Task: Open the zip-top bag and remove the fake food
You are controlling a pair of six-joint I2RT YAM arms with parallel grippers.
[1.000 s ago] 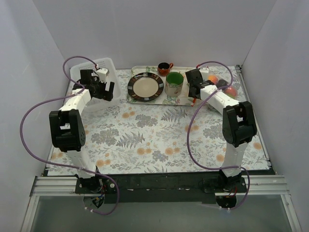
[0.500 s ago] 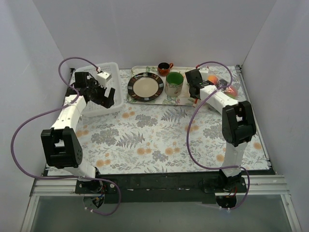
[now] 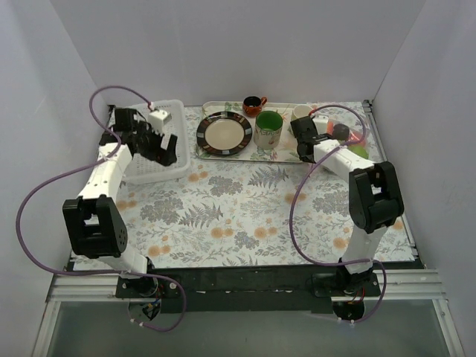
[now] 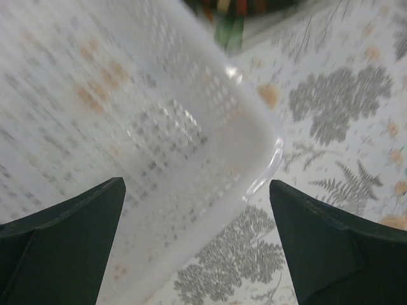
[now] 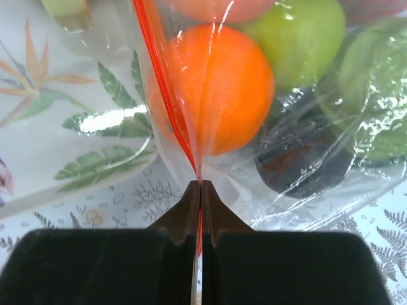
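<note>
One zip-top bag (fake food inside) pinched in right gripper.

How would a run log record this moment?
right gripper: shut on bag | left gripper: open above basket | fruit: inside bag

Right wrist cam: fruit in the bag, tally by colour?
orange fruit: 1
green fruit, second one at the right edge: 2
dark brown-purple fruit: 1
pink-red fruit, cut off by the top edge: 2
Total: 6 showing inside the zip-top bag
</note>
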